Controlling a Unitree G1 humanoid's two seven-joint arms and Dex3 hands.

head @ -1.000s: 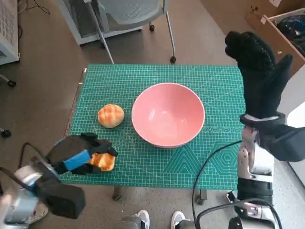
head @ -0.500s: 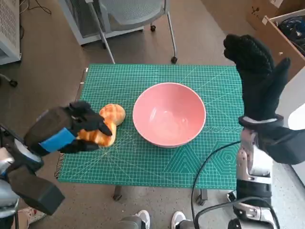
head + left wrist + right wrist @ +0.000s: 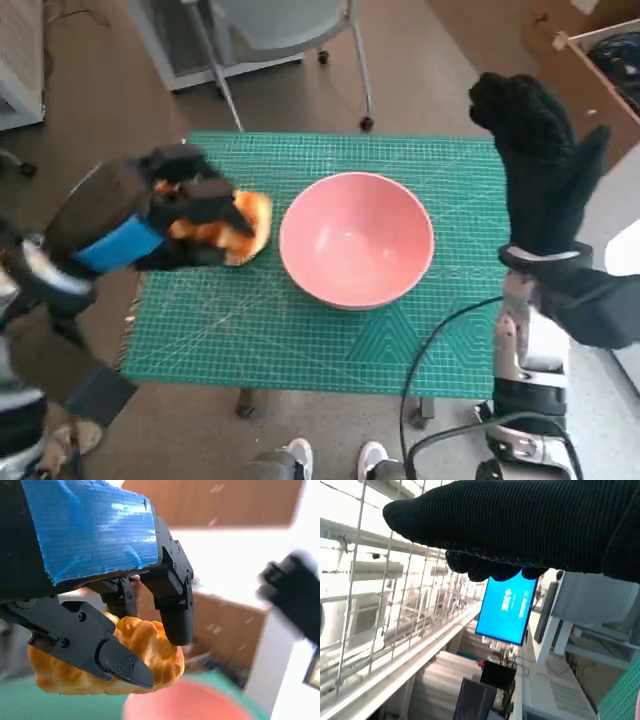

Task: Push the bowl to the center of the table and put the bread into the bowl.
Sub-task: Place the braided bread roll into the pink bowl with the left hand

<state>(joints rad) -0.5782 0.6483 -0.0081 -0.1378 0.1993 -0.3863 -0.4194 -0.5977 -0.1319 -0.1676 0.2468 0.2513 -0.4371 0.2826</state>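
The pink bowl (image 3: 355,240) stands near the middle of the green mat (image 3: 330,340), empty. My left hand (image 3: 140,220) is lifted above the mat's left side, just left of the bowl, and grips a golden crusty bread (image 3: 215,235). The left wrist view shows that bread (image 3: 115,667) pinched between the black fingers (image 3: 172,610), with the bowl's pink rim (image 3: 195,707) blurred below. Another bit of orange crust (image 3: 257,213) shows beside the fingers; I cannot tell if it is the second bun on the mat. My right hand (image 3: 535,150) is raised at the table's right edge, fingers up, holding nothing.
A chair (image 3: 270,30) on casters stands behind the table. A cardboard box (image 3: 600,60) sits at the back right. A black cable (image 3: 430,350) hangs off the front right edge. A person's feet (image 3: 330,460) show below the front edge.
My left hand has lifted the bread from the mat's front left corner and carried it back and towards the bowl. The bowl and the right hand have stayed put.
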